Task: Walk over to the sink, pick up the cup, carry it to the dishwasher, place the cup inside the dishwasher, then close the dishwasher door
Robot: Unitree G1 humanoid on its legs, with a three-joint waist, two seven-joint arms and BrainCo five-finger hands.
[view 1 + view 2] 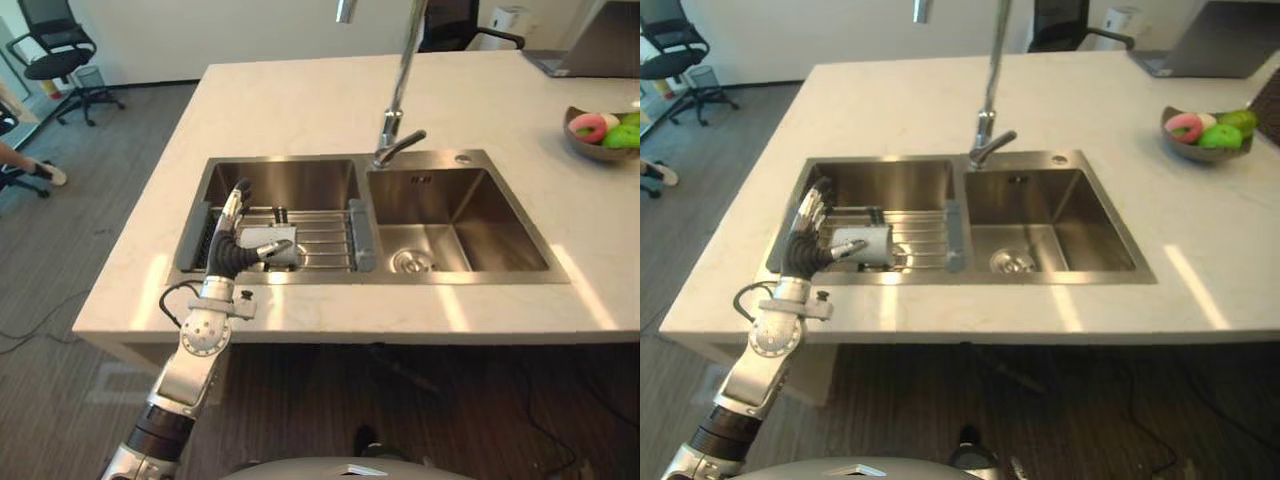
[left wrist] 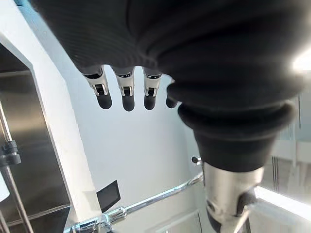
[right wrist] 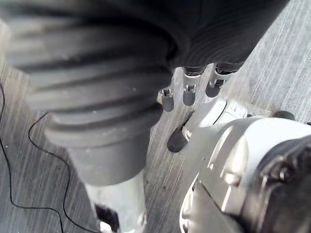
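White and smooth-sided, the cup (image 1: 268, 243) lies on its side on a wire rack (image 1: 322, 240) in the left basin of a stainless steel sink (image 1: 455, 160), toward the front wall of that basin. Which way its mouth faces I cannot tell.

The left hand (image 1: 228, 247) hangs over the rack just beside the cup, on its left. Its fingers (image 2: 127, 97) are straight and spread apart, pointing up and away, and its thumb reaches toward the cup's side. Whether the thumb touches the cup is not plain, and nothing is clasped. The left forearm crosses the narrow front strip of the pale stone counter (image 1: 300, 100).

The right hand (image 3: 188, 90) hangs low over the grey plank floor (image 1: 60, 260) with its fingers loose and holding nothing.

The rack spans the left basin, with a grey end piece against the left wall and another against the divider. Behind the cup its bars run back to bare steel. A faucet (image 1: 400, 80) rises behind the divider, and its lever points right. The right basin shows a round drain (image 1: 411, 262) near its front left corner. A bowl (image 1: 585, 150) of pink and green things sits well to the right on the counter. An office chair (image 1: 58, 50) stands far off on the left.
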